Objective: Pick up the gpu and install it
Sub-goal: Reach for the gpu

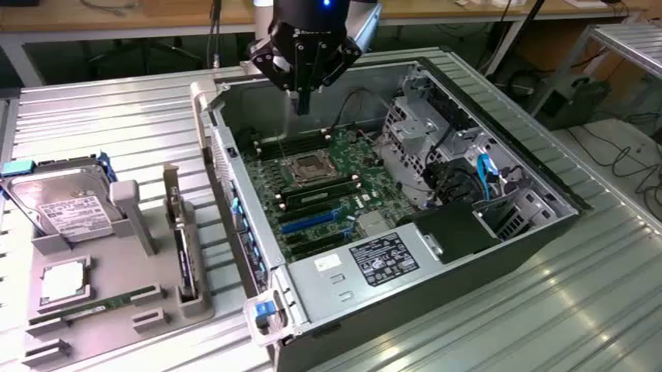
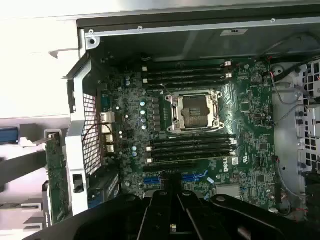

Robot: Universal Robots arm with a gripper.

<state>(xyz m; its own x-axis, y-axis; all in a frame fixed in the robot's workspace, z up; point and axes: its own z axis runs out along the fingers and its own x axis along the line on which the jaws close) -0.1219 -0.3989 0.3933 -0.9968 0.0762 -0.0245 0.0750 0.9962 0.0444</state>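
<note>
Surface: ribbed metal tabletop (image 1: 104, 116). A wooden bench runs along the back of the room, and cables lie on the floor at the exterior view's right. An open computer case (image 1: 435, 302) lies on its side, with the motherboard (image 1: 321, 194) facing up.

Arm: it hangs straight down over the far end of the case. The black end effector (image 1: 302, 105) points at the board above the empty CPU socket (image 1: 308, 167). Its fingers are pressed together and nothing is held.

Task item: the gpu (image 1: 184, 252) stands on edge in a slot of the grey moulded holder (image 1: 104, 341), just beside the case's rear wall and well apart from the end effector. It is a thin dark card with a pale metal bracket at its far end.

Also in the holder: a silver hard drive (image 1: 67, 209) with a white label, and a narrow green RAM stick (image 1: 93, 306).
</note>
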